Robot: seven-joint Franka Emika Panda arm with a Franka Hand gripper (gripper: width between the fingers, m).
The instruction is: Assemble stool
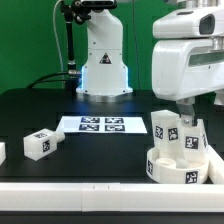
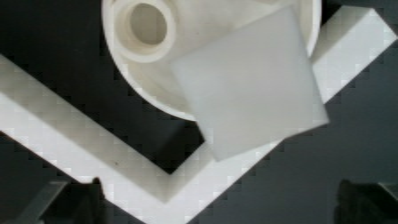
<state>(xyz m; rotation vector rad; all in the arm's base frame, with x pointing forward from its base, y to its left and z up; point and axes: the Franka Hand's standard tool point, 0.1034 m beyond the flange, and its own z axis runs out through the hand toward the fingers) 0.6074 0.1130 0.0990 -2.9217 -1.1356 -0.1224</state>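
Observation:
The round white seat (image 1: 178,165) sits at the exterior view's right, against the right side rail. Two tagged white legs stand in it: one (image 1: 163,125) to the left and one (image 1: 187,141) directly under my gripper (image 1: 187,113). In the wrist view the seat (image 2: 169,70) shows an empty socket (image 2: 143,24), and a leg (image 2: 249,80) stands up towards the camera. My gripper (image 2: 214,205) is open, its dark fingers (image 2: 64,203) wide apart at the frame's corners, holding nothing. A loose leg (image 1: 40,143) lies on the table at the left.
The marker board (image 1: 100,125) lies mid-table in front of the robot base (image 1: 103,70). A white border rail (image 1: 80,188) runs along the front, and rails meet in a corner (image 2: 160,185) by the seat. Another white part (image 1: 2,151) sits at the far left edge.

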